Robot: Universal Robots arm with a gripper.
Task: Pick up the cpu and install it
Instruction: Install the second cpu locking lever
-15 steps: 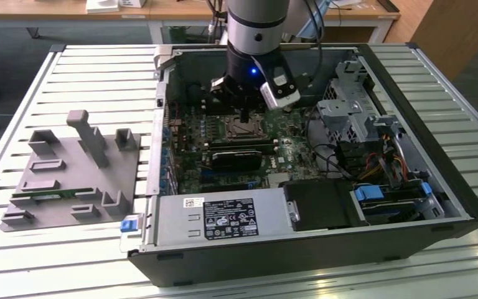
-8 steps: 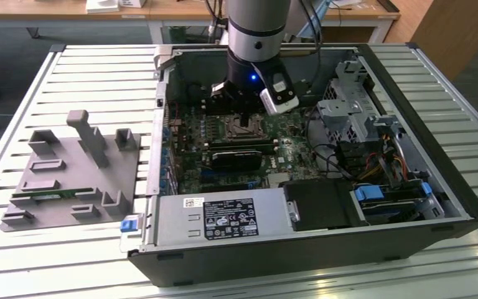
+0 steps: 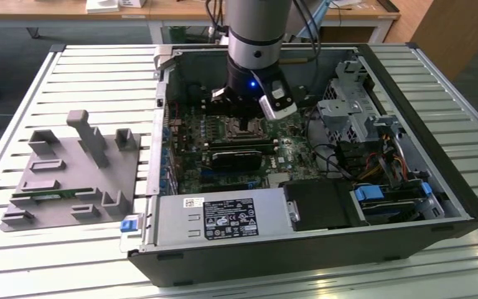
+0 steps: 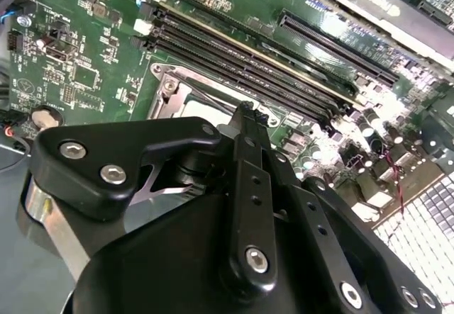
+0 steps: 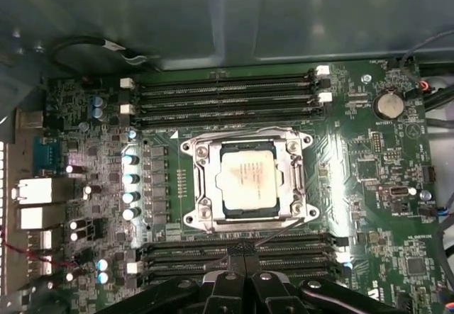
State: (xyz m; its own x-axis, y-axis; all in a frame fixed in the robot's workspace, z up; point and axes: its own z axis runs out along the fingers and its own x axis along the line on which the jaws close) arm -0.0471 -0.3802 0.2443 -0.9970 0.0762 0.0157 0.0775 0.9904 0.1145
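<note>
Small square silvery-grey metal-topped cpu (image 5: 247,181) lies flat, plate up, in metal socket frame (image 5: 197,186) mid green motherboard (image 5: 369,186), edges parallel to memory slots (image 5: 223,94). Black gripper (image 5: 245,277) pressed together, holding nothing, near socket's edge.

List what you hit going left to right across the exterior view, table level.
Grey fixture tray → memory stick lying on the tray → blue latch → motherboard with the gripper above the CPU socket → drive cage → case right wall.
</note>
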